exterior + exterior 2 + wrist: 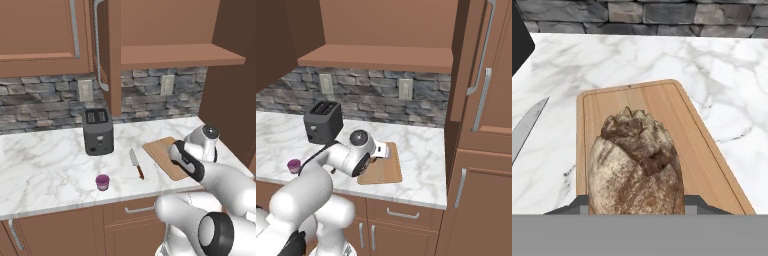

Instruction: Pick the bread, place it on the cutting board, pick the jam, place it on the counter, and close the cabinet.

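A white robot arm reaches over the marble counter [45,160], its gripper [637,207] closed on the bread [636,167], which sits between the fingers above the near half of the cutting board [687,125]. The board lies near the counter's front edge, with bare wood ahead of the loaf and a strip to either side. A knife [136,163] lies on the marble just left of the board, apart from it; past it stands a dark toaster [97,131]. The jam [102,182] rests on the counter close to the front edge, well left of the board. Overhead, a cabinet [106,45] door stands swung out beside a wooden shelf [180,55]. Open marble runs from the board's far edge to the stone backsplash [662,15]
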